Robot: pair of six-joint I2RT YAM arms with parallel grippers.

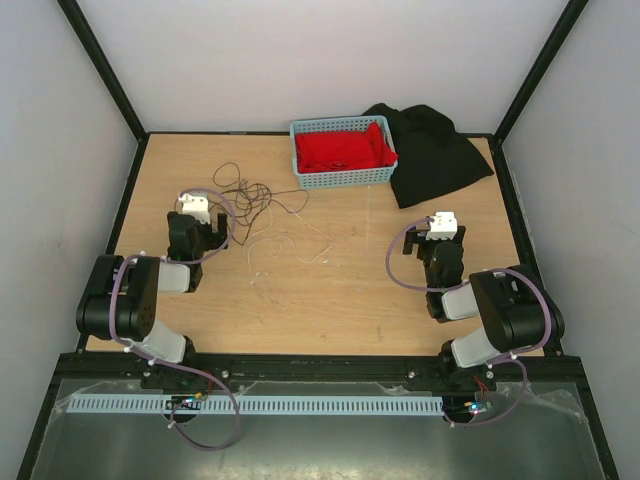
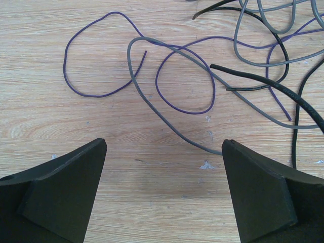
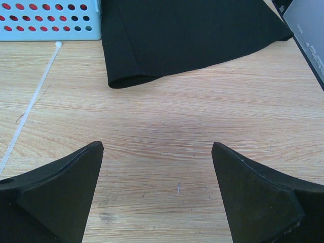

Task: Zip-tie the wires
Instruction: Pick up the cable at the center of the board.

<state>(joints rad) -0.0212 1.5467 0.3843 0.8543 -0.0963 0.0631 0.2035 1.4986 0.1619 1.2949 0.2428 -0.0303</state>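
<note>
Both hands are empty: the left hand (image 2: 164,147) is spread wide just short of the wires (image 1: 250,193), a loose tangle on the worktop (image 1: 330,300), and the right hand (image 3: 157,147) is equally spread over bare wood. The zip tie (image 3: 35,96) lies flat to the right hand's left, its head end by the blue basket (image 3: 50,20). This reads as a split setup, left to gather strands and right nearest the tie, with nothing bundled yet.

overhead from behind takes the whole table (image 1: 340,300); wrist cams sit low, close, facing forward, left sharing the wires (image 1: 248,193).
</note>
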